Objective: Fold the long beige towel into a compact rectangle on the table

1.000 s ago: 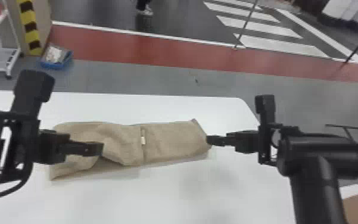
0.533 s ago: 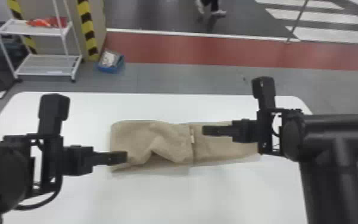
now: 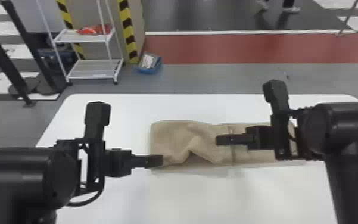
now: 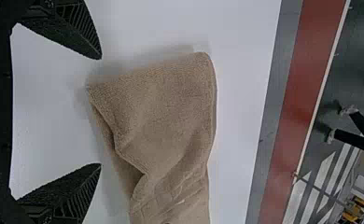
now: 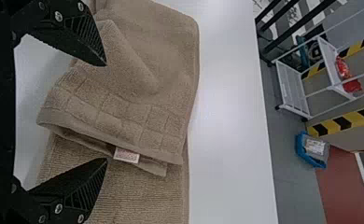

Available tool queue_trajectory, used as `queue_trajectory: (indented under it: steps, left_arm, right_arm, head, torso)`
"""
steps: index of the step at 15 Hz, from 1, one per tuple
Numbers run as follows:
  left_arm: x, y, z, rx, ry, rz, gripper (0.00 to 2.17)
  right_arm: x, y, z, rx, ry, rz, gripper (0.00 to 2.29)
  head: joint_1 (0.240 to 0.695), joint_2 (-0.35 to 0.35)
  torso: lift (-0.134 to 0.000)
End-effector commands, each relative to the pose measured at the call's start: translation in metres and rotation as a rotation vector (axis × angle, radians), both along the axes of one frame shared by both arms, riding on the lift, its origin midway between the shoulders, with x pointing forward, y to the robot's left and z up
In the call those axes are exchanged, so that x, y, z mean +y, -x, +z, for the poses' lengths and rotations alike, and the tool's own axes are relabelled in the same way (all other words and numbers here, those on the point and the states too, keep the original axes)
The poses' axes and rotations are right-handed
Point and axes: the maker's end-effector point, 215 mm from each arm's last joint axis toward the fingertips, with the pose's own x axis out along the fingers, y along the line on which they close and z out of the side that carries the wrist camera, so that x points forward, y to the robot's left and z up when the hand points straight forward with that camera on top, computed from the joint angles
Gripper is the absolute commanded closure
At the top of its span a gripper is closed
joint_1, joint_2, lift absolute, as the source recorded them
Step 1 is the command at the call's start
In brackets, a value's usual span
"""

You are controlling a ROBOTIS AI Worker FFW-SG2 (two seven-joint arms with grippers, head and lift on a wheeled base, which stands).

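Towel: beige, on the white table, long axis from 9 to 3 o'clock. (I read the dial from its centre in the head view, 12 o'clock being the far table edge.)
Layers: upper portion folded over from the 9 o'clock end; lower portion extends toward 3 o'clock past the upper hem.
Surface: a raised pucker, with a gap beneath it, along the near edge between 7 and 8 o'clock.
Label: small, white, protruding at the upper layer's hem, over the lower layer.
Left gripper: at the near corner of the fold end, between 8 and 9 o'clock. Fingers spread wide; nothing gripped.
Right gripper: at the centre of the dial, over the cloth near the hem; its arm comes in from 3 o'clock. Fingers spread wide; nothing gripped. I cannot tell whether the tips touch the fabric.
Cart: white, two shelves, on the floor beyond the table at 10 o'clock; a red packet rests on the upper shelf.
Bin: blue, on the floor between 10 and 11 o'clock, beside a yellow-and-black striped post.
Floor band: red, crossing beyond the table at 12 o'clock.
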Motion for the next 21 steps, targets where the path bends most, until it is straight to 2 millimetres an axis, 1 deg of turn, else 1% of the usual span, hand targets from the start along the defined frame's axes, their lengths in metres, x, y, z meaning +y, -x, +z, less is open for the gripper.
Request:
queue_trajectory:
  steps: [1, 2, 6, 10, 15, 18, 21]
  left_arm:
    - [0.0, 0.001, -0.001, 0.001, 0.002, -0.003, 0.07]
    - [0.0, 0.001, -0.001, 0.003, 0.002, -0.003, 0.07]
    - [-0.002, 0.002, -0.003, 0.003, 0.003, -0.007, 0.07]
    - [0.001, 0.003, -0.003, 0.003, 0.0, -0.007, 0.07]
    - [0.0, 0.003, -0.004, 0.004, 0.0, -0.008, 0.07]
    - [0.001, 0.003, -0.003, 0.004, 0.0, -0.007, 0.07]
    - [0.001, 0.003, -0.004, 0.004, -0.001, -0.006, 0.07]
  right_arm:
    - [0.001, 0.002, 0.001, 0.015, 0.001, -0.002, 0.17]
    - [0.0, -0.003, 0.004, 0.009, 0.009, -0.005, 0.18]
    - [-0.004, -0.006, -0.009, 0.048, 0.032, -0.01, 0.19]
    - [-0.011, -0.012, -0.007, 0.046, 0.032, -0.029, 0.19]
    - [-0.017, -0.005, -0.032, 0.115, 0.045, -0.034, 0.19]
    - [-0.017, -0.002, -0.043, 0.15, 0.042, -0.033, 0.24]
    - [-0.015, -0.009, -0.039, 0.125, 0.02, -0.037, 0.26]
  head:
    - [0.695, 0.062]
    - [0.695, 0.063]
    - [0.695, 0.058]
    - [0.695, 0.052]
    - [0.695, 0.047]
    - [0.695, 0.044]
    - [0.695, 0.045]
  torso:
    - [-0.124]
    - [-0.124]
    - [-0.124]
    - [-0.124]
    - [-0.124]
    - [-0.124]
    - [-0.124]
